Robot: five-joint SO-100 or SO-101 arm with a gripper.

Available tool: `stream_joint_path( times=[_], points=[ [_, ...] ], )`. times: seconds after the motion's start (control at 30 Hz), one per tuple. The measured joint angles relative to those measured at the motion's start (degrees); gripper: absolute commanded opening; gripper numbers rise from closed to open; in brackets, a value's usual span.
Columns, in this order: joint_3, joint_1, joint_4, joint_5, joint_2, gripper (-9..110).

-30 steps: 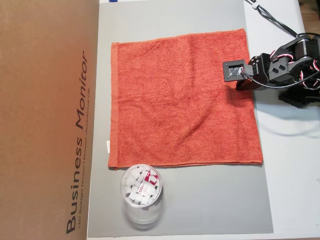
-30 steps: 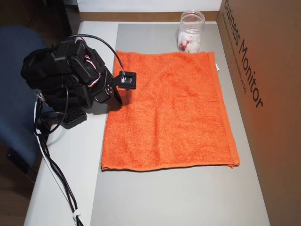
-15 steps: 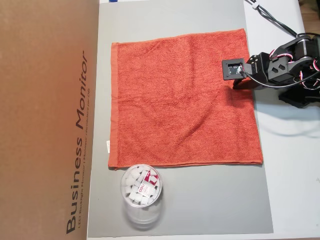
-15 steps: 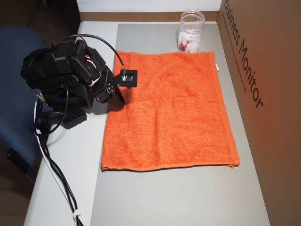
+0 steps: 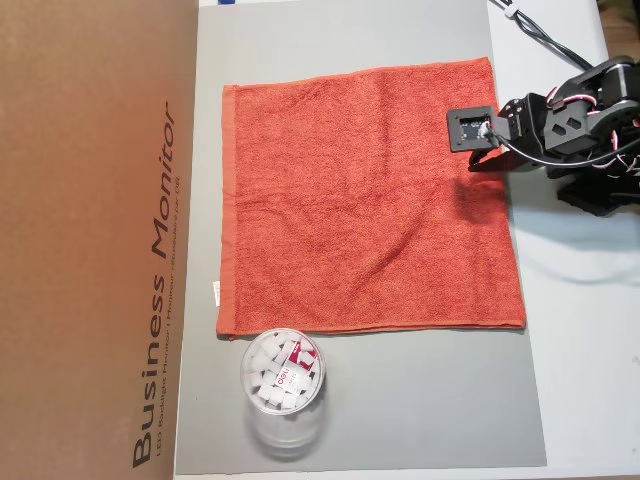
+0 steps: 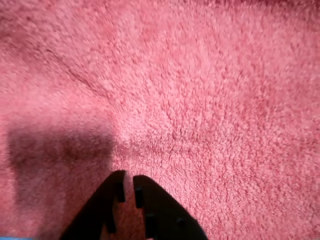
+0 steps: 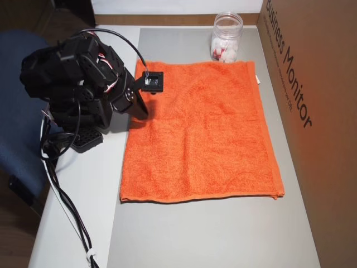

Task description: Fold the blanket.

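- Hand (image 6: pixel 127 186): visible at the bottom edge of the wrist view as two dark fingers with only a thin slit between the tips, effectively closed. Nothing is clamped between them. The tips sit just above or at the terry surface; contact cannot be confirmed.
- Blanket (image 5: pixel 365 200): lies flat and fully spread on the desk, directly under and ahead of the hand. The wrist view is filled almost entirely by its red pile, with a dark shadow to the left of the fingers.
- Hand position on the blanket: in both overhead views the hand hangs over the blanket edge nearest the arm, near the middle of that edge (image 7: pixel 146 114).
- White tag (image 5: pixel 214 292): sits on the hemmed edge farthest from the hand.
- Grey mat (image 5: pixel 420 400): lies under the blanket and extends beyond it on three sides.
- Clear jar (image 7: pixel 226 38): holds small white pieces and stands on the mat just beyond the blanket's far corner, well apart from the hand.
- Cardboard box (image 5: pixel 95 240): printed "Business Monitor", borders the mat on the side opposite the hand.
- Arm base and cables (image 7: pixel 67 184): sit on the white desk behind the hand.
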Motion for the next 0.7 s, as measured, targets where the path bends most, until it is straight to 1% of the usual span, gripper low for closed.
stream_joint_path(
  times=[0.27,0.7],
  points=[
    [-8.09,-6.15,0.09,-0.26,-3.78,0],
    [-22.59,-13.45,0.09,0.09,-17.05,0]
  ],
)
